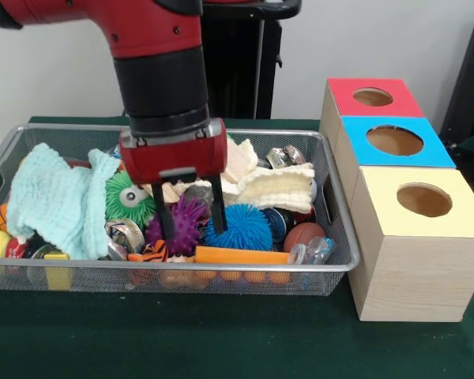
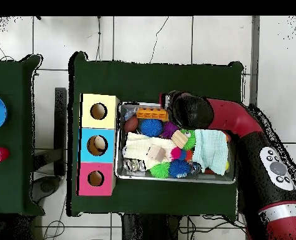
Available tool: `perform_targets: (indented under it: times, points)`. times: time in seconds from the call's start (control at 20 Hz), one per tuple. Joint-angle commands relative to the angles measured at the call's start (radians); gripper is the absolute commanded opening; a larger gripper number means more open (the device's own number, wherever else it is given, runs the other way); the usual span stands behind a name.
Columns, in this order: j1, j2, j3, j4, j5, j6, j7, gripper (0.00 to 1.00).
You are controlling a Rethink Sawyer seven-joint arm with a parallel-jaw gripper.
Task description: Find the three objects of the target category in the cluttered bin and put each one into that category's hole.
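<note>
Right now I see my jaws spread, still above the wire bin. A purple spiky ball sits below and behind the two fingers, not pinched. A blue spiky ball lies just beside it, a green spiky ball on its other side. Three boxes with holes stand outside the bin.

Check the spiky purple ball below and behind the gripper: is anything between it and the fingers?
Nothing visible. The gripper hangs open over the bin's front edge, in front of the purple spiky ball, the blue spiky ball crowding its right.
</note>
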Motion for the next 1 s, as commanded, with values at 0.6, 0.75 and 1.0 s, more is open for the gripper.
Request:
perform_targets:
  times: [0.6,0.75,1.0]
  points:
    - [0.074,0.046,-0.145,0.033,-0.182,0.105,-0.032,1.00]
    - [0.069,-0.002,-0.154,0.057,-0.165,0.147,-0.046,1.00]
    - [0.052,-0.063,-0.157,0.073,-0.150,0.195,-0.069,1.00]
